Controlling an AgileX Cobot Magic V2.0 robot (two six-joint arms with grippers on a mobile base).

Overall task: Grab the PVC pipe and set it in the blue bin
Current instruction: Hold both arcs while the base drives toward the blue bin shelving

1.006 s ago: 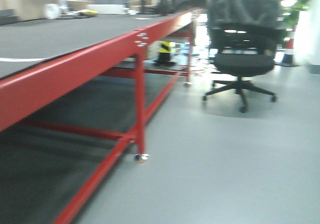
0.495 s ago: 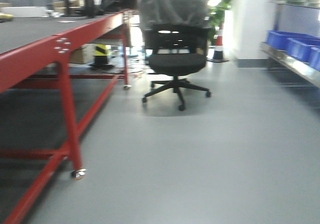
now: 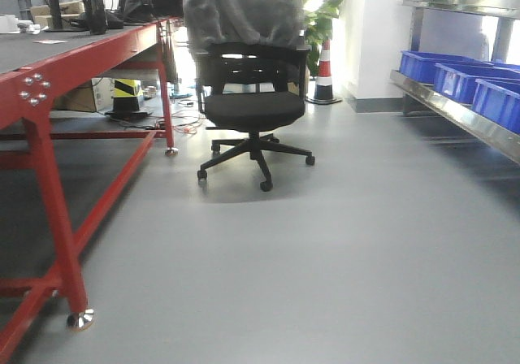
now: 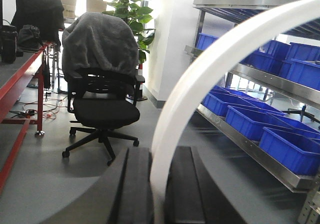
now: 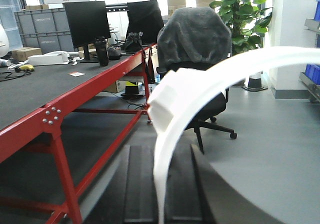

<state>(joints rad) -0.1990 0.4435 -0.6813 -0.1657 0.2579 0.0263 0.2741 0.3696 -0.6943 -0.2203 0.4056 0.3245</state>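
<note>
Since half a second ago the front view has swung further right: the office chair (image 3: 248, 108) has slid toward the left of the picture, the red bench (image 3: 49, 71) to the left of the chair has drawn back to the frame's edge, and more of the steel shelf (image 3: 455, 108) well to the right of the chair has come in. A grey cover (image 3: 240, 10) hangs over the chair's back. Behind the chair and to its right stand a striped traffic cone (image 3: 325, 71) and a green plant (image 3: 321, 6). The blue bins (image 3: 435, 65) sit in a row on the shelf, well apart from the chair. The PVC pipe (image 5: 260, 66) is in the right pincer (image 5: 160, 149), whose two dark fingers (image 5: 137, 184) are clamped on its lower stretch; the pipe rises from between them and arcs across in front of the chair, with a thicker collar (image 5: 175, 96) on the chair's left side. The left pincer (image 4: 159, 151) is closed on a white curved strip (image 4: 210, 59) that sweeps up to the right of the chair, across the shelf; whether that piece is flat or round cannot be told from this view.
</note>
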